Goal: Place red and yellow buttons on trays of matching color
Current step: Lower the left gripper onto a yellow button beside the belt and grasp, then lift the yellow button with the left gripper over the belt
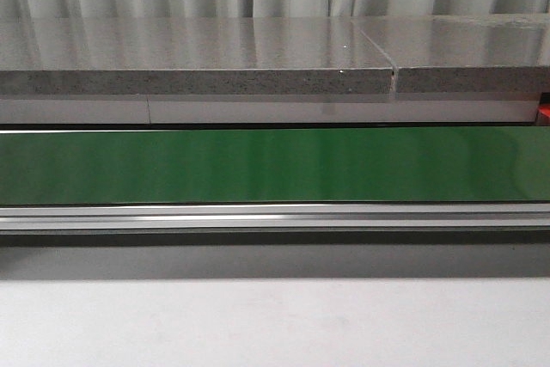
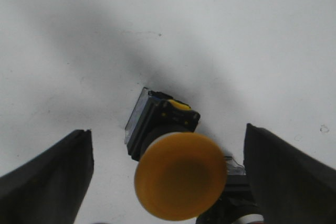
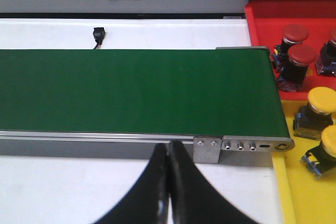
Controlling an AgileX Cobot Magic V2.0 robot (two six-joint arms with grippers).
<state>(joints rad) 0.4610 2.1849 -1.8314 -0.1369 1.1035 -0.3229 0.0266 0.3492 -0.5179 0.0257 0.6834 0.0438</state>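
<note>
Between the spread fingers of the left gripper (image 2: 168,182), a yellow push button (image 2: 176,166) lies on the white table (image 2: 157,24), tilted so its domed cap faces the wrist camera and its black contact block points away. The jaws stand wide apart with nothing in them, one finger on each side of the button and neither touching it. The right gripper (image 3: 168,192) is closed, its fingertips pressed together and empty, hovering near the front rail of the green conveyor belt (image 3: 136,90). Beyond the belt's end sit a red tray (image 3: 262,24) holding red buttons (image 3: 302,59) and a yellow tray (image 3: 294,203) holding yellow buttons (image 3: 321,100).

The button looks like rigid plastic, light and sturdy, but the smooth rounded cap would probably slip. The squarer black body beneath the cap seems the safer place to grasp.
</note>
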